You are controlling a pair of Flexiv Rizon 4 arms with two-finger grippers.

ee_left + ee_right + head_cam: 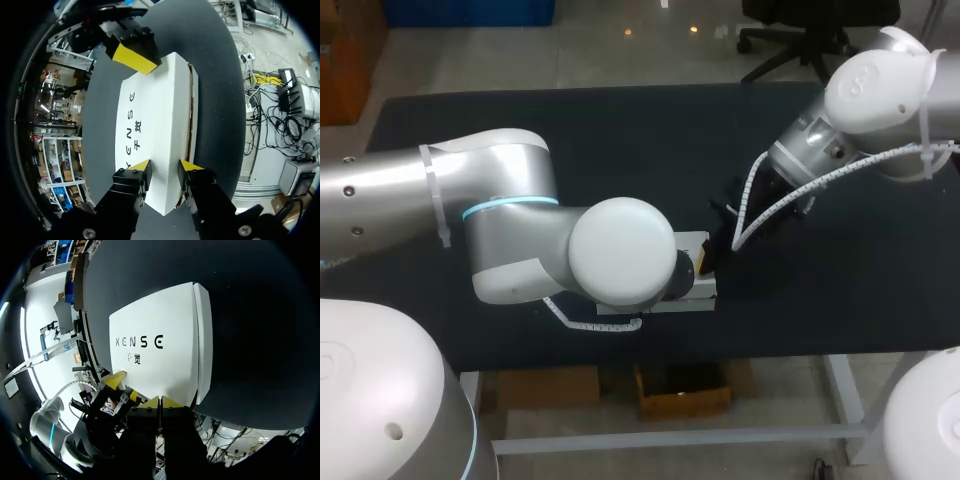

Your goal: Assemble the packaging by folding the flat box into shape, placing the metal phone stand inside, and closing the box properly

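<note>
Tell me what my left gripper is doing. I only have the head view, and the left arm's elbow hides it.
Observer: The left gripper is open, with both tips over one end of the white box.
Operator: And the right one?
Observer: The right gripper is shut, tips together at the box's edge.
Operator: Is the box closed?
Observer: Not tightly. The left wrist view shows a brown seam between the top and the side flap.

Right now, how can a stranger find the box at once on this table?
Look at the dark table, near its front edge, where the left gripper and right gripper meet. The box lies flat there: white, with black lettering on top.
</note>
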